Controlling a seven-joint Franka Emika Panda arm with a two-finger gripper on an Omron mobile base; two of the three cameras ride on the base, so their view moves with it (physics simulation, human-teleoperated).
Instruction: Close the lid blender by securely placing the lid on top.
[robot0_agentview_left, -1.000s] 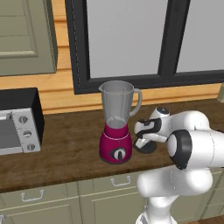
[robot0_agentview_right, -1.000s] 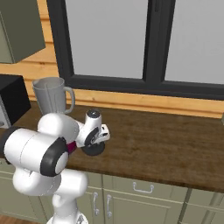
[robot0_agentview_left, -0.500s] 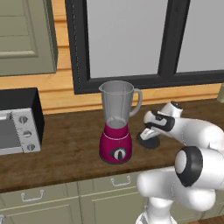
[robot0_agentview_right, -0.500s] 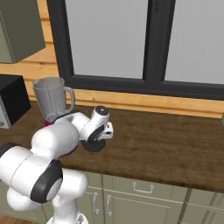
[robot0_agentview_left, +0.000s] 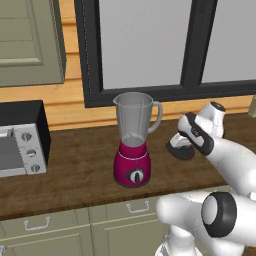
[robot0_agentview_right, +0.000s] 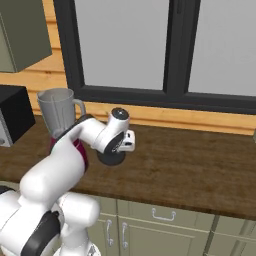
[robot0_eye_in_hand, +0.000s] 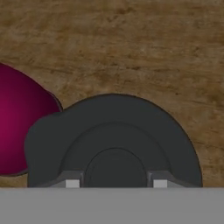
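Because the lid (robot0_eye_in_hand: 113, 144) is pinched only at its small raised centre, you should expect it to tip or slide in the hand (robot0_eye_in_hand: 113, 183) as it travels, and a tilted disc would catch the jar's rim rather than seat flat. From the hand view you can see the two fingertips (robot0_eye_in_hand: 72, 183) drawn in tight on either side of that centre knob, so the hand is closed and gripping the lid, which is lifted well clear of the wooden tabletop (robot0_eye_in_hand: 144, 52). Beside it, to the left in both base views, stands the blender (robot0_agentview_left: 132, 142), its magenta base close to the lid's edge; a low sideways sweep could knock that base or the dial. Higher up, the jar's mouth stands open and the handle sticks out toward the arm, so a path that is not raised well clear could clip it. Farther back, the window frame (robot0_agentview_left: 195, 47) leaves you room above the jar.
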